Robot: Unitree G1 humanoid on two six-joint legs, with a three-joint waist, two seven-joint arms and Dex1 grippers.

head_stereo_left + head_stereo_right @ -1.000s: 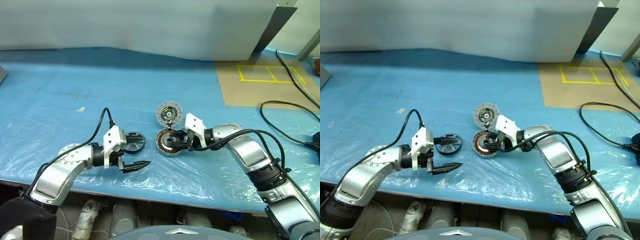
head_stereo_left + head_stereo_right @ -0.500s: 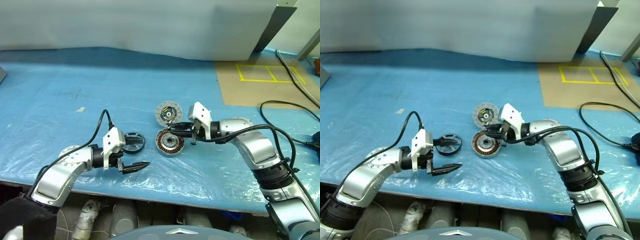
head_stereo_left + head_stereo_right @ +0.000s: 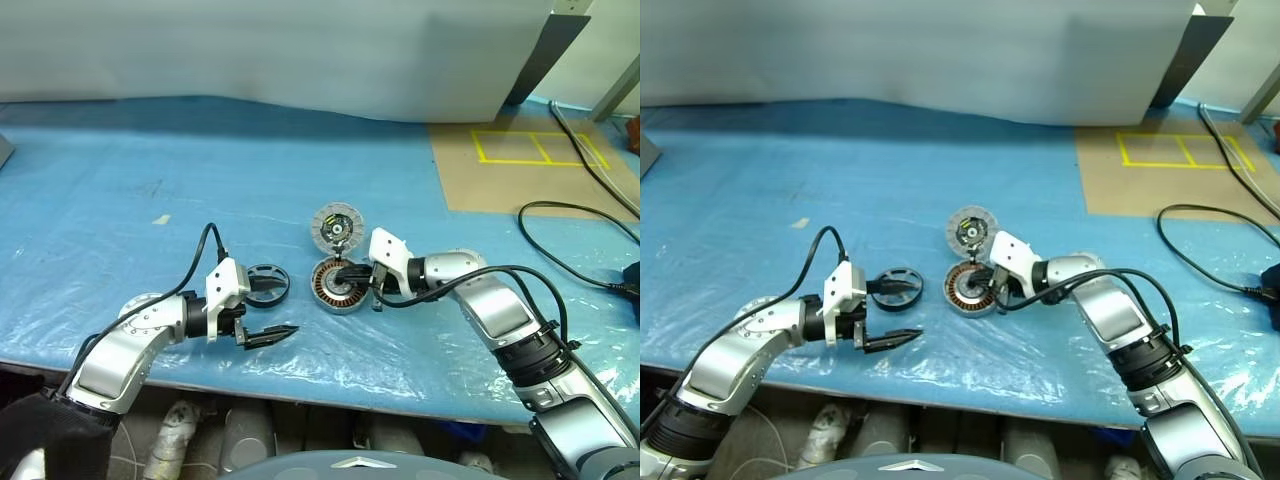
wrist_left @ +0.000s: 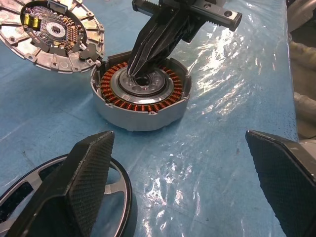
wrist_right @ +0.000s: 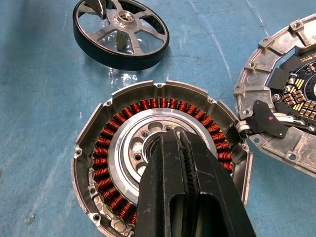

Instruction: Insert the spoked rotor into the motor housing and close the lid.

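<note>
No words, labels, brand names or numbers can be read anywhere in these views. The circuit board on the inner face of the lid (image 4: 52, 32) carries tiny parts, but no print on it is legible. The only sign-like marking is a set of yellow tape lines (image 3: 540, 148) forming joined rectangles on the brown board at the far right of the bench (image 3: 150, 200); they bear no writing.

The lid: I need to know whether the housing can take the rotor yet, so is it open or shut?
Open. The round silvery lid is swung back beside the copper-wound silver housing, leaving the windings exposed.
</note>
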